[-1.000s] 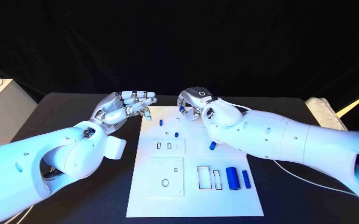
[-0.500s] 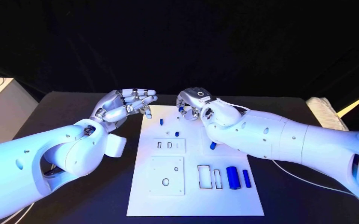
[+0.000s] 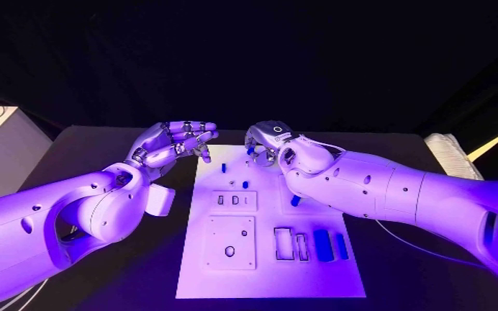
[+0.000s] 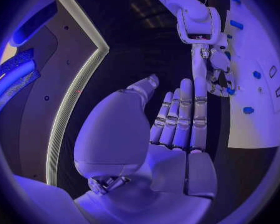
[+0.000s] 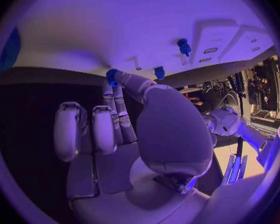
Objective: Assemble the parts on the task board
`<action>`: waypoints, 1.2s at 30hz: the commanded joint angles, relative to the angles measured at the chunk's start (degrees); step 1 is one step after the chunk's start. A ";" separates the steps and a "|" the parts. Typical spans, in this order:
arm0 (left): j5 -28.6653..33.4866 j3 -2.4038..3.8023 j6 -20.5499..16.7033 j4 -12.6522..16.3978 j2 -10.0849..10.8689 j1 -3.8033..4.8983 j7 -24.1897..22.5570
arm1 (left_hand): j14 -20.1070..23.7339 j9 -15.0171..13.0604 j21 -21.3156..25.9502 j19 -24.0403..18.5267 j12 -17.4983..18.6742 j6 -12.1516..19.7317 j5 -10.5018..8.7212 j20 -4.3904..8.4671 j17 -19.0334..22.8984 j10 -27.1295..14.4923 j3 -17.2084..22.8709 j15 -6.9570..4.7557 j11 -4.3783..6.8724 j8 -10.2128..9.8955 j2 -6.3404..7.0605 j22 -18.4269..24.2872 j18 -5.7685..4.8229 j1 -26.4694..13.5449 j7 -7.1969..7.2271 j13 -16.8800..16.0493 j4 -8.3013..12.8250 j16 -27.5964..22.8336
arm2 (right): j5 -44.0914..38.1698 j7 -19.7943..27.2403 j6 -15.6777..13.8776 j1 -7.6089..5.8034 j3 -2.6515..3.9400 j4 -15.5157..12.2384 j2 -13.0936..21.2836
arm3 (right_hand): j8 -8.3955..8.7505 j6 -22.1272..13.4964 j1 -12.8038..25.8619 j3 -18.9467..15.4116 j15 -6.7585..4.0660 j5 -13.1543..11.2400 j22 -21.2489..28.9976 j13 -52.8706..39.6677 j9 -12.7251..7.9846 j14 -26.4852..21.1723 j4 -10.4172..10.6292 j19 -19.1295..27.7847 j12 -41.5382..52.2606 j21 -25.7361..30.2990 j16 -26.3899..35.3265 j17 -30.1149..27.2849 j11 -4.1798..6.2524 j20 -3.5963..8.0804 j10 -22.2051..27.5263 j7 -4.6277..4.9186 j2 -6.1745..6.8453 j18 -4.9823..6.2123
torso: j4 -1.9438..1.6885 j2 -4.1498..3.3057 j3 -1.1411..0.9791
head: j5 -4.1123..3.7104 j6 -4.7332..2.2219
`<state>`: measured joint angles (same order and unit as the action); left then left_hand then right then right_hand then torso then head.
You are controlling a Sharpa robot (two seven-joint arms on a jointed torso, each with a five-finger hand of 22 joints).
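Note:
The white task board (image 3: 260, 271) lies mid-table with recessed slots in it. Two small blue pegs (image 3: 223, 168) (image 3: 245, 184) stand near its far end, and a short blue part (image 3: 295, 201) lies beside my right forearm. Two long blue cylinders (image 3: 322, 245) (image 3: 342, 246) lie at the near right. My right hand (image 3: 268, 140) hovers over the board's far edge with its fingers curled, pinching a small blue part (image 5: 111, 76) at the fingertips. My left hand (image 3: 174, 144) is by the far left corner of the board, fingers apart and holding nothing. The left wrist view shows the right hand (image 4: 209, 59) over the board (image 4: 252, 124).
The black table (image 3: 103, 253) surrounds the board. A white ridged object (image 3: 448, 154) lies at the table's right edge, and a pale box (image 3: 16, 145) stands beyond its left edge. In the right wrist view a blue peg (image 5: 184, 47) stands on the board (image 5: 115, 20).
The right hand has shifted slightly. The left hand's fingers have not moved. The parts on the board have not moved.

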<state>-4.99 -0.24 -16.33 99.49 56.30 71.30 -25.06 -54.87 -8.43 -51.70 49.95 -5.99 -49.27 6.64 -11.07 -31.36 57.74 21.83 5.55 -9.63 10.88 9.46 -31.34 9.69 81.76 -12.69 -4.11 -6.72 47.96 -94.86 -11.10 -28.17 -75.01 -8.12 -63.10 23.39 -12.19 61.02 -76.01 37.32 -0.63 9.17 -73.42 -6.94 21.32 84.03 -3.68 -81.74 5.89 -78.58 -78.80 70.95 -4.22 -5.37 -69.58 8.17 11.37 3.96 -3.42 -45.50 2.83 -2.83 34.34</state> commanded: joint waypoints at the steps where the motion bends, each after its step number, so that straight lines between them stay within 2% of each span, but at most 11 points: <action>1: -0.21 0.05 1.04 0.09 -0.12 0.11 -0.16 | 0.55 0.08 -0.39 -0.39 -0.24 0.36 -0.36 0.13 -0.09 -0.32 0.21 0.00 0.00 0.24 -0.12 -0.05 0.78 -0.64 -0.58 -0.03 -0.02 0.38 | 0.01 0.73 1.62 0.09 -0.04 0.23 -0.03 | 0.36 -0.68 1.41 0.00 0.47 -0.41 1.03 -0.85 0.10 2.10 0.43 0.70 -0.75 0.83 0.56 -0.69 -0.38 -0.24 1.19 0.04 0.65 -0.11 | 0.00 0.01 -0.03 | 0.14 0.21; 6: -0.21 0.04 0.96 0.07 -0.09 0.13 -0.14 | 0.56 0.08 -0.44 -0.41 -0.24 0.36 -0.36 0.12 -0.09 -0.33 0.25 0.00 -0.01 0.25 -0.15 -0.08 0.78 -0.65 -0.58 -0.03 -0.03 0.41 | 0.57 1.55 0.92 0.09 -0.04 0.34 0.07 | 1.56 -2.73 2.72 -0.07 1.40 -0.27 5.94 0.30 0.14 1.17 0.83 3.45 -2.40 4.73 2.47 -3.61 -1.46 -1.03 4.99 0.81 2.40 0.95 | 0.17 0.06 -0.06 | 0.31 0.37; 9: -0.21 0.04 0.98 0.12 -0.06 0.13 -0.17 | 0.59 0.08 -0.56 -0.48 -0.26 0.35 -0.32 0.12 -0.07 -0.33 0.39 -0.01 0.00 0.26 -0.25 -0.15 0.79 -0.57 -0.57 -0.04 0.02 0.46 | 0.83 1.94 0.32 0.09 -0.04 0.09 0.42 | 2.15 -3.93 3.13 -0.68 1.51 -0.12 7.69 0.61 0.15 1.11 0.92 4.43 -2.12 6.25 2.64 -3.99 -1.58 -1.29 6.18 0.74 3.09 1.34 | 0.16 0.08 -0.05 | 0.33 0.48; 12: -0.22 0.04 0.95 0.17 -0.01 0.14 -0.18 | 0.62 0.08 -0.63 -0.51 -0.26 0.36 -0.31 0.12 -0.06 -0.34 0.48 -0.01 0.00 0.27 -0.30 -0.19 0.80 -0.51 -0.57 -0.04 0.06 0.49 | 1.15 2.20 -0.25 0.08 -0.04 -0.25 0.93 | 2.54 -4.78 3.25 -2.11 1.69 -0.02 10.02 1.06 0.30 0.61 1.09 5.68 -1.98 8.33 3.75 -5.74 -1.75 -1.45 8.28 0.84 3.26 1.84 | 0.08 0.11 -0.03 | 0.32 0.49; 18: -0.23 0.04 0.89 0.16 0.13 0.14 -0.20 | 0.62 0.08 -0.63 -0.51 -0.26 0.36 -0.31 0.12 -0.06 -0.34 0.48 -0.01 0.00 0.27 -0.30 -0.19 0.80 -0.51 -0.57 -0.04 0.06 0.49 | 1.53 2.36 -1.22 0.08 -0.05 -2.09 2.51 | 3.57 -6.26 2.06 -6.84 1.96 0.38 13.76 1.81 0.45 -0.28 1.60 7.30 -0.79 12.01 5.62 -8.65 -2.12 -1.71 12.05 0.94 2.47 2.56 | 0.14 0.09 -0.09 | 0.42 0.43; 22: -0.23 0.04 0.88 0.11 0.23 0.14 -0.22 | 0.62 0.08 -0.63 -0.51 -0.26 0.36 -0.31 0.12 -0.06 -0.34 0.48 -0.01 0.00 0.27 -0.30 -0.19 0.80 -0.51 -0.57 -0.04 0.06 0.49 | 1.90 2.18 -2.01 0.01 -0.02 -5.10 5.06 | 3.94 -6.50 1.60 -8.58 1.96 0.51 14.17 1.93 0.43 -0.36 2.02 7.32 0.03 12.57 5.79 -9.00 -2.13 -1.75 12.59 0.83 2.15 2.61 | 0.26 0.15 -0.09 | 0.38 0.33; 25: -0.23 0.04 0.91 0.05 0.38 0.14 -0.25 | 0.62 0.08 -0.63 -0.51 -0.26 0.36 -0.31 0.12 -0.06 -0.34 0.48 -0.01 0.00 0.27 -0.30 -0.19 0.80 -0.51 -0.57 -0.04 0.06 0.49 | 3.05 1.93 -2.57 -0.28 0.08 -8.46 8.20 | 4.06 -6.33 1.29 -8.85 1.83 0.74 13.44 1.76 0.46 0.01 2.29 6.70 1.36 12.12 5.26 -8.33 -1.95 -1.61 11.45 1.09 1.84 2.47 | 0.38 0.21 -0.11 | 0.50 0.16; 28: -0.42 0.04 1.32 -0.09 0.59 0.14 -0.22 | 0.66 0.08 -0.75 -0.59 -0.27 0.36 -0.31 0.12 -0.04 -0.34 0.58 -0.02 0.00 0.28 -0.30 -0.26 0.80 -0.45 -0.56 -0.04 0.13 0.53 | 5.42 1.40 -2.73 -0.87 0.27 -12.23 12.04 | 4.45 -6.51 1.53 -8.66 1.82 0.71 12.04 1.52 0.41 0.44 2.77 5.73 3.05 11.13 4.57 -7.49 -1.84 -1.38 9.42 1.31 1.90 2.18 | 0.69 0.33 -0.27 | 0.55 -0.03; 30: -1.04 0.04 1.74 -0.16 0.83 0.15 -0.15 | 0.76 0.09 -0.97 -0.73 -0.30 0.39 -0.30 0.13 0.01 -0.33 0.81 -0.06 0.07 0.29 -0.25 -0.40 0.81 -0.23 -0.41 -0.04 0.35 0.60 | 8.49 0.52 -1.92 -1.56 0.40 -14.91 15.00 | 5.01 -7.19 2.48 -8.89 1.94 0.52 11.86 1.59 0.27 0.46 3.55 5.51 3.65 11.09 4.72 -7.87 -1.88 -1.22 8.33 1.53 2.27 2.12 | 1.03 0.45 -0.44 | 0.58 -0.16; 33: -1.66 0.03 2.19 -0.20 1.11 0.15 -0.13 | 0.80 0.10 -1.03 -0.80 -0.29 0.42 -0.31 0.13 0.03 -0.36 0.86 -0.07 0.10 0.28 -0.21 -0.44 0.81 -0.20 -0.33 -0.02 0.39 0.60 | 13.25 -0.38 -0.75 -2.50 0.49 -17.56 18.49 | 6.15 -8.73 3.81 -10.59 2.07 -1.71 11.51 1.81 -0.14 0.79 5.04 5.23 4.13 11.04 4.02 -6.98 -2.09 -1.34 7.34 2.13 2.59 2.01 | 1.45 0.54 -0.65 | 0.64 -0.35; 36: -1.97 0.03 2.42 -0.34 1.18 0.15 -0.17 | 0.83 0.10 -1.07 -0.84 -0.28 0.45 -0.33 0.13 0.04 -0.38 0.87 -0.06 0.11 0.27 -0.18 -0.47 0.81 -0.26 -0.29 -0.02 0.38 0.61 | 16.12 -0.67 -0.99 -3.19 0.58 -19.41 21.58 | 6.72 -9.25 3.16 -12.36 2.03 -2.27 9.59 1.46 -0.36 1.18 5.71 4.16 5.31 9.61 2.90 -5.57 -2.12 -1.50 5.05 2.64 2.43 1.62 | 1.67 0.67 -0.79 | 0.47 -0.53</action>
<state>-5.76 -0.25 -15.68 99.13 57.52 71.36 -24.90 -54.46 -8.38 -52.49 49.52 -5.99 -49.27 6.64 -11.03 -31.36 57.74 22.35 5.55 -9.63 10.88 9.23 -31.75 9.70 81.53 -12.69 -4.11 -6.30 48.31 -84.83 -10.55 -29.70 -78.10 -7.54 -81.78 44.41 -5.59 52.31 -72.76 25.27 1.14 7.10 -63.72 -5.41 20.99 83.73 1.99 -77.42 11.12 -68.89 -75.81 65.27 -6.43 -6.87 -64.13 10.53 13.80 5.74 -2.20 -45.00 2.30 -2.22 33.99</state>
